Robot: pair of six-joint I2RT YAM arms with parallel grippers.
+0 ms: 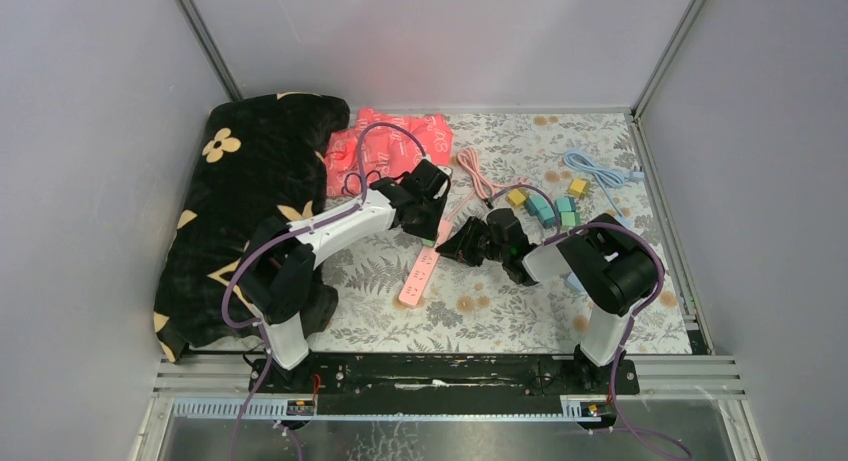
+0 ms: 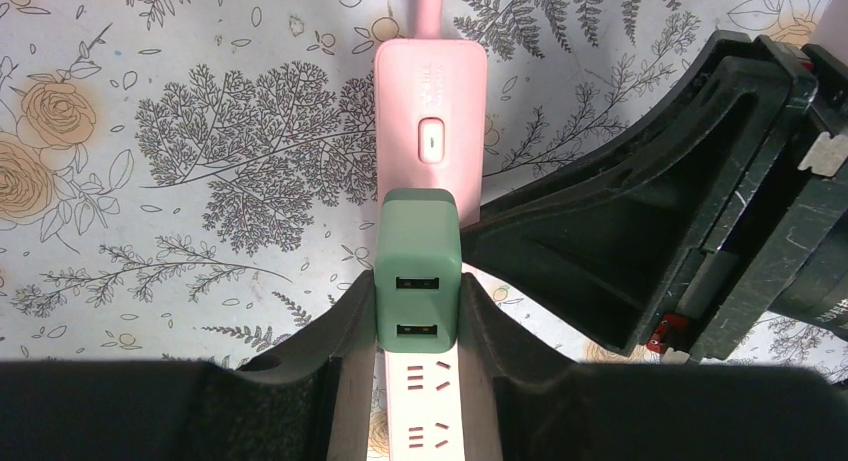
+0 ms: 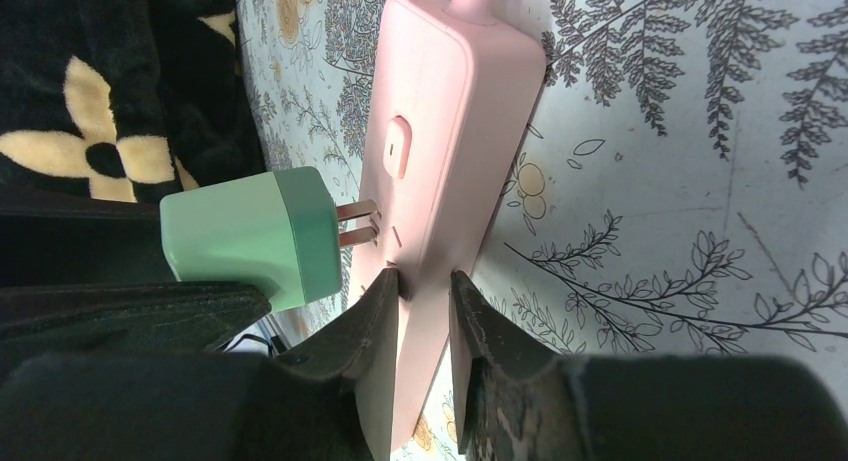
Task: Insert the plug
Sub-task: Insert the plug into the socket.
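The left claw is clamped on the green plug, which hangs over the pink power strip on the counter, beside its switch. The right claw pinches the strip's edge to steady it. The prongs show bare, with their tips at the strip's face. Best to push straight in, plug square, with the right side bracing. The slots under the plug are hidden, so I cannot tell whether the tips have entered.
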